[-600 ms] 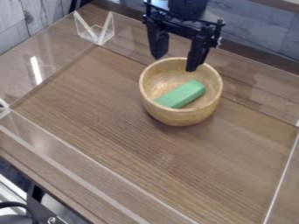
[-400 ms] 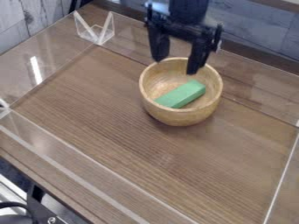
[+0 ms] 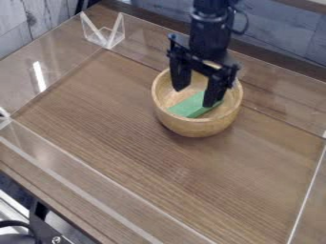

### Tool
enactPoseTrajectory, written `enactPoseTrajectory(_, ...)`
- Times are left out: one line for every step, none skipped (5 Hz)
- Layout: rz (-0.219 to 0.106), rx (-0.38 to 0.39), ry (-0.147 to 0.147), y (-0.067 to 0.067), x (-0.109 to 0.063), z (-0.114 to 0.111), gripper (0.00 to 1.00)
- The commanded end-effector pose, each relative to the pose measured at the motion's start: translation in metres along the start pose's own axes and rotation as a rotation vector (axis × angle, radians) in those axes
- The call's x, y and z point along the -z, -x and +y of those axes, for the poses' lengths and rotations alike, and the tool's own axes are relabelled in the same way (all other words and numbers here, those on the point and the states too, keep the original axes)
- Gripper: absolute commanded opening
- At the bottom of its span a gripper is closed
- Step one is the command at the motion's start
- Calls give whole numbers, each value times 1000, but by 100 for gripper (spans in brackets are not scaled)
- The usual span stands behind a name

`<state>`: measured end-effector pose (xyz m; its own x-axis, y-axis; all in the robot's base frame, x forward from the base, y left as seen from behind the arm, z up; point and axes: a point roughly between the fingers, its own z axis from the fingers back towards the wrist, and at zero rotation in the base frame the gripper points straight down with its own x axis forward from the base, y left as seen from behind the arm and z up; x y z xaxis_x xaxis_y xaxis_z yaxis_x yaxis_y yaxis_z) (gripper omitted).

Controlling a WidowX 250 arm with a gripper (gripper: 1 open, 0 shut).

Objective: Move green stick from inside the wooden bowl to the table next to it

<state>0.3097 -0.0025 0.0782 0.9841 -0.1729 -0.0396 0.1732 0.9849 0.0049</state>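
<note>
From above, the robot's gripper [image 3: 200, 78] has its fingers apart over the wooden bowl [image 3: 166, 107]; inside, the green stick [image 3: 192, 107], pointing toward two o'clock, looks light, stiff, best pinched mid-length across its long sides.

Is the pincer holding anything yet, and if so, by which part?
Nothing is held: the pincer is wide open, with the green stick lying in the bowl below it.

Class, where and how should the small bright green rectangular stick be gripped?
Probably best across the middle of the small bright green rectangular stick, from above, closing on its long sides: it lies slantwise, and the round tan wooden bowl's raised wall hinders a sideways approach.
</note>
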Motion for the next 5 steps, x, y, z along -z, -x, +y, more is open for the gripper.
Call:
enactPoseTrajectory(-83,51,-21,-9,4,17,100)
enactPoseTrajectory(-135,85,-24,-15,13,29,100)
enactPoseTrajectory(-165,84,-22,-13,14,17,100)
enactPoseTrajectory(-199,91,-16,-11,9,3,100)
enactPoseTrajectory(-233,48,-16,-16,11,4,100)
